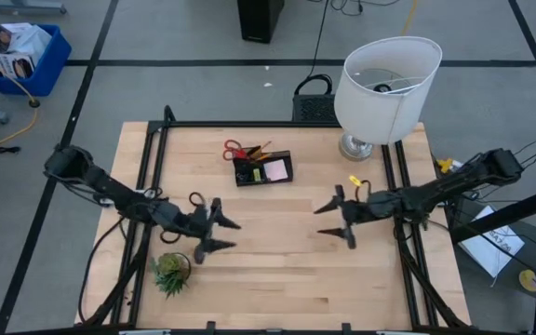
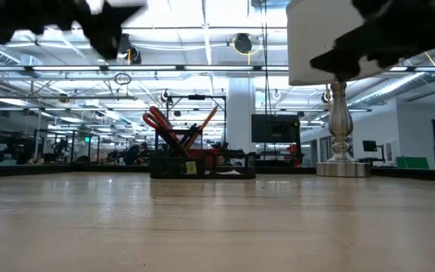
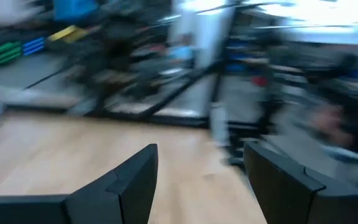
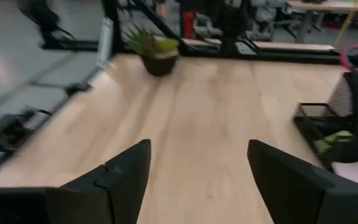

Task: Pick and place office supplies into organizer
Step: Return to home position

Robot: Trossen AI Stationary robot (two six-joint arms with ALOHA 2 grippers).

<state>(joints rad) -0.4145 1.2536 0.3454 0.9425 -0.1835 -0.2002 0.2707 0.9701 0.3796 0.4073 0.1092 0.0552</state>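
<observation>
The black organizer (image 1: pixel 263 168) stands on the wooden table toward its far edge, also seen in the low view (image 2: pixel 202 162) and the right wrist view (image 4: pixel 331 134). Red-handled scissors (image 1: pixel 234 149) and orange pencils (image 1: pixel 259 149) stick up out of it, and a pink sticky-note pad (image 1: pixel 274 170) lies in one compartment. My left gripper (image 1: pixel 235 234) hovers open over the table's near left, pointing level toward the right. My right gripper (image 1: pixel 318 221) hovers open on the right, pointing left, with bare tabletop between its fingers (image 4: pixel 197 149).
A white-shaded lamp (image 1: pixel 384 88) stands at the far right corner. A small green potted plant (image 1: pixel 172 272) sits near the left front edge. A small yellow tag sits on my right gripper's cable loop. Black frame rails run along the table's left, right and far sides.
</observation>
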